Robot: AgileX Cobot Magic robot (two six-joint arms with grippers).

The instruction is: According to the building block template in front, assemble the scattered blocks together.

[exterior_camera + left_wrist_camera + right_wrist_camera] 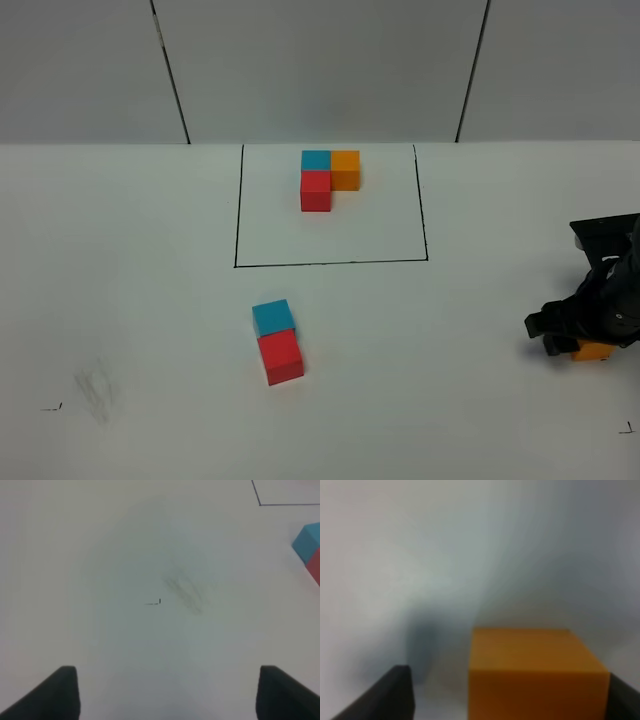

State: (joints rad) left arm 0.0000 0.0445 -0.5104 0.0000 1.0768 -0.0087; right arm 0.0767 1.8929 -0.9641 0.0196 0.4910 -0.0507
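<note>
White table [120, 250] carries six cubes in all: two red, two blue, two orange. Three of them form the template [325, 178], a tight L at upper centre of the high view. Its blue cube sits above its red one in the frame, and its orange cube sits to the right of the blue. One thin black rectangle [330, 264] frames it.

The other three cubes are loose. The loose blue cube [273, 317] and loose red cube [281, 357] touch each other left of lower centre, blue higher in the frame. The loose orange cube [594, 350] sits alone at the right edge, well apart from that pair. It lies between the two right fingers [390, 695], which stand apart around it, with a gap showing beside one finger. The two left fingers [60, 695] are spread wide above the table.
</note>
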